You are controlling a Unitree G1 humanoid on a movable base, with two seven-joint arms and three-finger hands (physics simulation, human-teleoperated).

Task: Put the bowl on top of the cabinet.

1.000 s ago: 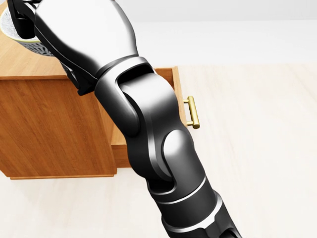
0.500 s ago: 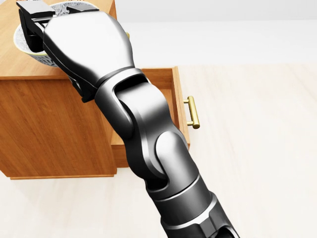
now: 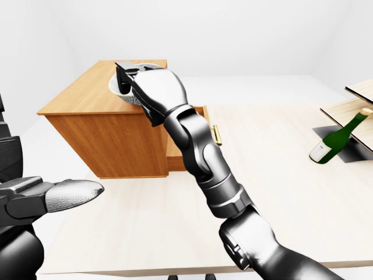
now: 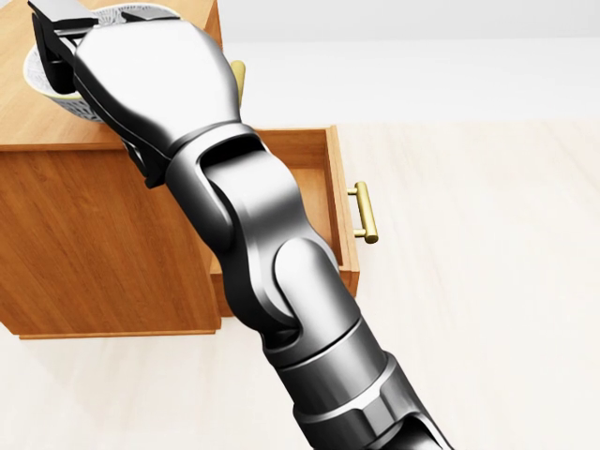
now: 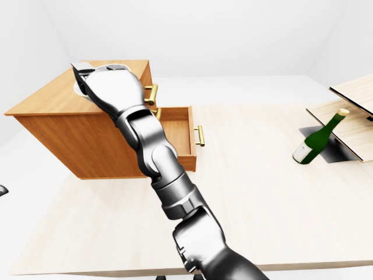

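The pale patterned bowl [image 3: 118,87] is over the top of the wooden cabinet [image 3: 81,96], near its right part; I cannot tell whether it rests on the wood. My right hand [image 3: 125,77] reaches up from the bottom of the views and its dark fingers [image 4: 54,36] are shut on the bowl's rim. The big forearm hides most of the bowl in the head view, where only its left side and far rim show. My left hand [image 3: 58,195] hangs low at the left of the left-eye view, open and holding nothing.
The cabinet's lower drawer [image 4: 323,178] stands pulled out to the right, with a brass handle [image 4: 366,214]. A second brass handle [image 5: 151,93] shows above it. A green bottle [image 3: 336,138] leans on wooden boards [image 3: 349,108] at the far right of the table [image 3: 274,192].
My right hand has shifted the bowl slightly to the right over the cabinet top. The forearm has shifted slightly left in the last half second.
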